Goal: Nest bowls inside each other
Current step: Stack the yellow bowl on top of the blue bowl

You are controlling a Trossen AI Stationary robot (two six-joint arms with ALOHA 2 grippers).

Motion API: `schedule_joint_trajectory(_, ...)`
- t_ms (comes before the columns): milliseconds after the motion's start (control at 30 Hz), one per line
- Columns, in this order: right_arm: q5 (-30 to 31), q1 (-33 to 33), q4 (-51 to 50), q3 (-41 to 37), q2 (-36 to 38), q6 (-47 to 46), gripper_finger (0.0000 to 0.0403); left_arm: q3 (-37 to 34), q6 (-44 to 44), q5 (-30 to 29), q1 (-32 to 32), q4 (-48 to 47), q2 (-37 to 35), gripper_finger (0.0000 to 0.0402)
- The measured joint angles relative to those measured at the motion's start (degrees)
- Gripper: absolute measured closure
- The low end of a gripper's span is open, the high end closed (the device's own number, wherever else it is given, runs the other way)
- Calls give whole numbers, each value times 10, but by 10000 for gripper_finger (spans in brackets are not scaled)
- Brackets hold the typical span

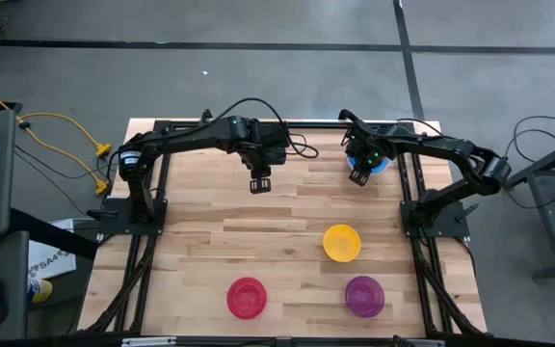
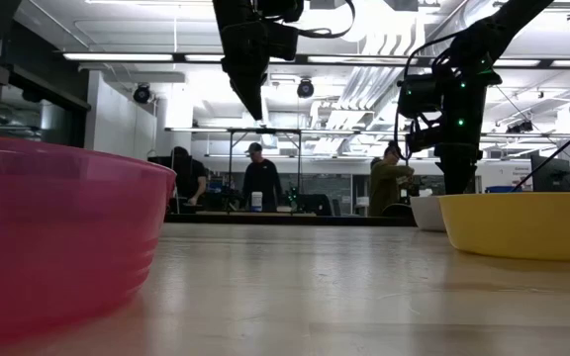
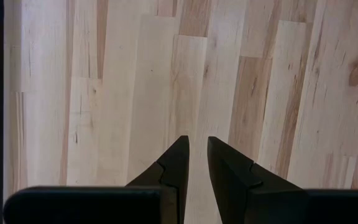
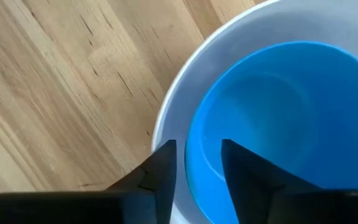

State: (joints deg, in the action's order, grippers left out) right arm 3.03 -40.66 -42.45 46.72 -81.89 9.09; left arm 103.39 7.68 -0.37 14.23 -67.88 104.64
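At the table's far right a blue bowl (image 4: 278, 106) sits nested inside a white bowl (image 4: 188, 74); it shows in the high view as the blue bowl (image 1: 381, 165). My right gripper (image 4: 197, 146) points down over the pair and is open. One finger stands inside the blue bowl and the other over the white bowl's wall, with the blue rim (image 4: 190, 163) between them. My left gripper (image 1: 260, 185) hangs above bare wood at the far middle, its fingers (image 3: 178, 155) a narrow gap apart with nothing between them.
A yellow bowl (image 1: 342, 242) stands alone right of centre. A pinkish red bowl (image 1: 247, 297) and a purple bowl (image 1: 364, 295) stand near the front edge. Black frame rails (image 1: 143, 241) run along both table sides. People stand in the room behind the table (image 2: 255, 178).
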Motion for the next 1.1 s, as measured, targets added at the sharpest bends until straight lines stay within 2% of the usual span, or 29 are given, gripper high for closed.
schedule_joint_trajectory(333, -2, 0, -28, 61, 0, 2, 268, 0, 0, 0, 0, 0, 0, 343)
schedule_joint_trajectory(700, -4, 4, -118, 129, 0, -8, 268, 0, 1, 0, 0, 0, 0, 343)
schedule_joint_trajectory(900, -22, 37, -144, 141, 2, -24, 268, 0, 1, 0, 0, 0, 0, 343)
schedule_joint_trajectory(1100, -37, 100, -159, 142, 3, -54, 268, 0, -4, 0, 0, -6, 0, 343)
